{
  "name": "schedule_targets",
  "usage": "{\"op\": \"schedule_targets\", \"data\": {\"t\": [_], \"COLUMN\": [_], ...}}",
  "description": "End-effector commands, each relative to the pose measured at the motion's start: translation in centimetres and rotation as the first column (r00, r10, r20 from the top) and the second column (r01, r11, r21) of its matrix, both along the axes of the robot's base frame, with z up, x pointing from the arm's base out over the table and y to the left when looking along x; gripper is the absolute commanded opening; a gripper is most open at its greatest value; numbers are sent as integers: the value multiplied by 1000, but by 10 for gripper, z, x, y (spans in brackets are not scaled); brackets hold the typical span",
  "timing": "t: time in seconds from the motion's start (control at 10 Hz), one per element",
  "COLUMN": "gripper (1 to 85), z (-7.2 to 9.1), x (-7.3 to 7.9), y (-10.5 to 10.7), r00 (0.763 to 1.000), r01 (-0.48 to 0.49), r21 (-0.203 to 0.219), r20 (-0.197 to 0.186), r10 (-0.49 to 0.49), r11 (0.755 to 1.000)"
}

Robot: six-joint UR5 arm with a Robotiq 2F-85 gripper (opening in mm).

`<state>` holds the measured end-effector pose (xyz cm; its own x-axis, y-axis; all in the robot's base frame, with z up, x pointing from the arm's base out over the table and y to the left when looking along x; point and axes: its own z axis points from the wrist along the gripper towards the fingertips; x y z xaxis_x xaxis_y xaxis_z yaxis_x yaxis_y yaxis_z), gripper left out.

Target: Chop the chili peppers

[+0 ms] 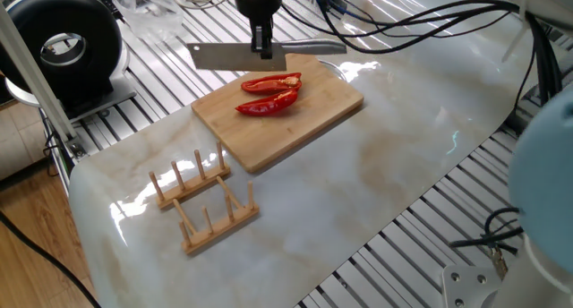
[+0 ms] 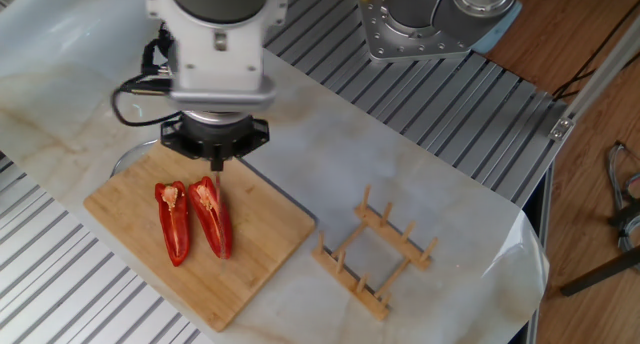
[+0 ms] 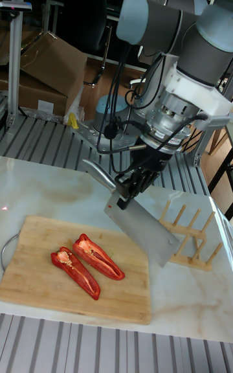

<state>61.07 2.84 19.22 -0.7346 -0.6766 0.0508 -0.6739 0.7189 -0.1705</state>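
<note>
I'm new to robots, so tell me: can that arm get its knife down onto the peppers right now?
Probably yes. The gripper holds the knife in the air above the board, near the two pepper halves. They lie uncovered, with nothing on top of them. The rack stands off to one side.

Probably a lab: aluminium-profile bench [image 1: 134,53], loose cables [image 1: 421,21]

- Bright, even light all round, colours clean, shadows soft and faint.
- Overhead lamps throw white glare streaks across the glossy counter [image 1: 394,165], strongest along its far edge in one fixed view.
- The chili peppers [image 2: 195,219] are sharp and shiny in the other fixed view.
- The robot arm [image 2: 215,44] there looks fairly sharp.
- The tall fixed view is crisp up front; the room behind is dimmer.
</note>
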Motion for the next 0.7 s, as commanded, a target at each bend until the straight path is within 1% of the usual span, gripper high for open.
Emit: {"op": "schedule_targets", "data": {"t": [0.0,0.1,0.2,0.3,0.4,0.5,0.6], "gripper": [13,13,13,13,13,13,13], "z": [-2,0,3,3,2,-3,-9], "x": [10,9,9,10,16,19,13], "y": [-1,-2,-8,-10,-17,-22,-26], "r00": [981,976,972,962,952,943,946], "r01": [187,216,229,266,297,320,316], "r21": [61,77,68,69,54,49,42], "r20": [31,25,29,38,65,76,54], "r10": [-189,-219,-232,-269,-300,-323,-318], "r11": [980,973,971,961,953,946,948]}}
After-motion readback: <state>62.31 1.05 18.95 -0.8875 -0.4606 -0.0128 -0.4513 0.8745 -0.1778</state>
